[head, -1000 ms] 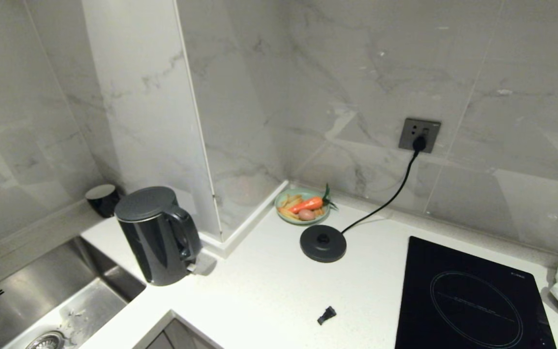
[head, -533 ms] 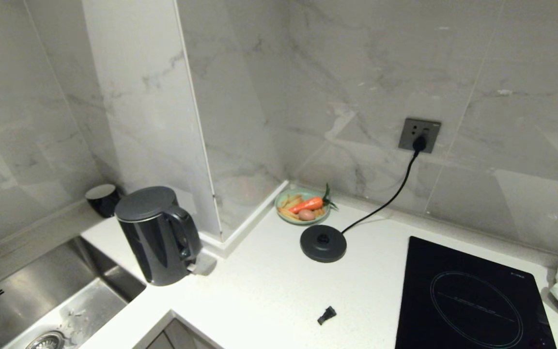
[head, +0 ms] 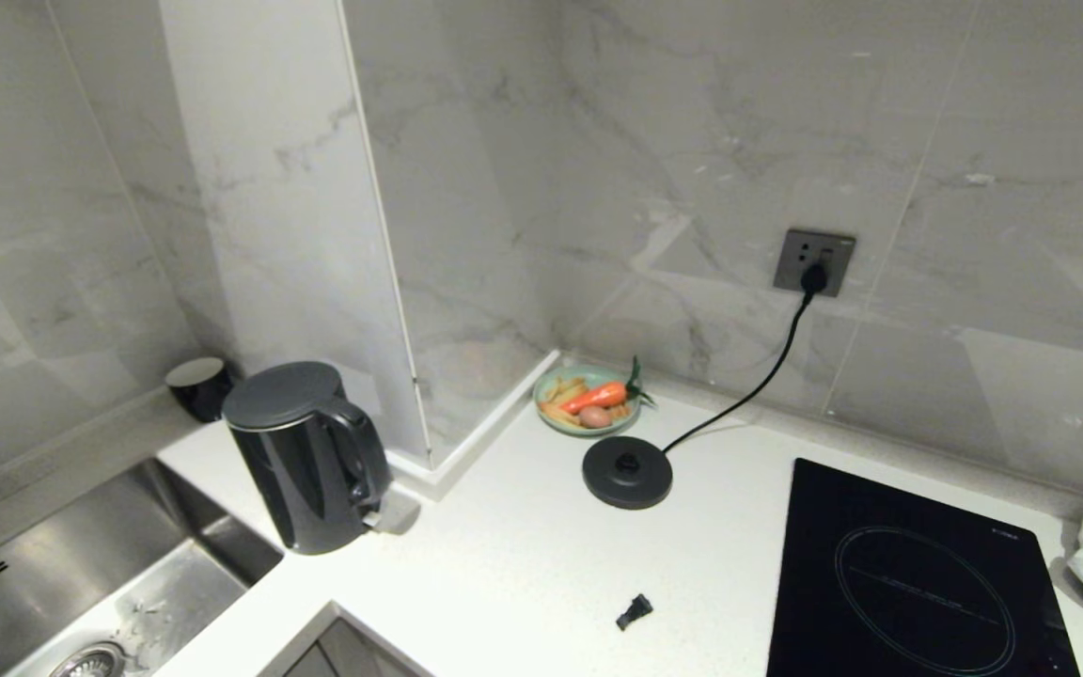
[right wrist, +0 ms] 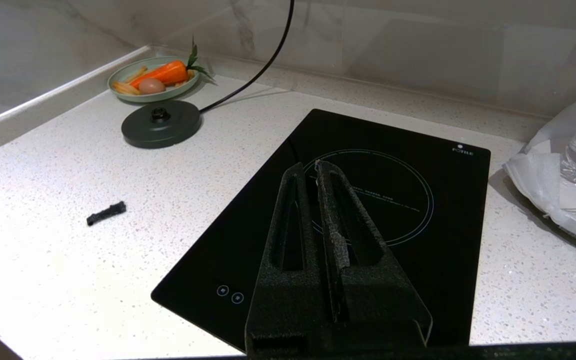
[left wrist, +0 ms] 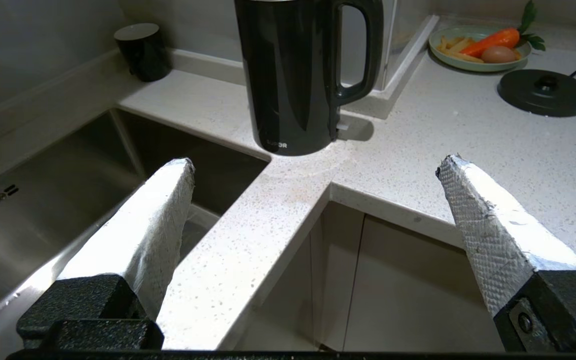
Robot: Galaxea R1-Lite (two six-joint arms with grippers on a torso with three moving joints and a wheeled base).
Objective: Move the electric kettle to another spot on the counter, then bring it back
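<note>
Standing beside the sink (head: 81,564), off its base (head: 627,472), the kettle (head: 302,461) awaits return; left gripper (left wrist: 313,170) spread wide, empty, right gripper (right wrist: 310,172) pressed together.

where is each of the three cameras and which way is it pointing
Head view: high on the robot, looking down at the counter corner, electric kettle by the sink; no arm shows.
Left wrist view: behind the open left gripper, off the counter edge, facing the kettle.
Right wrist view: behind the shut right gripper, above the induction hob.
All three share the kettle base and the vegetable plate.
</note>
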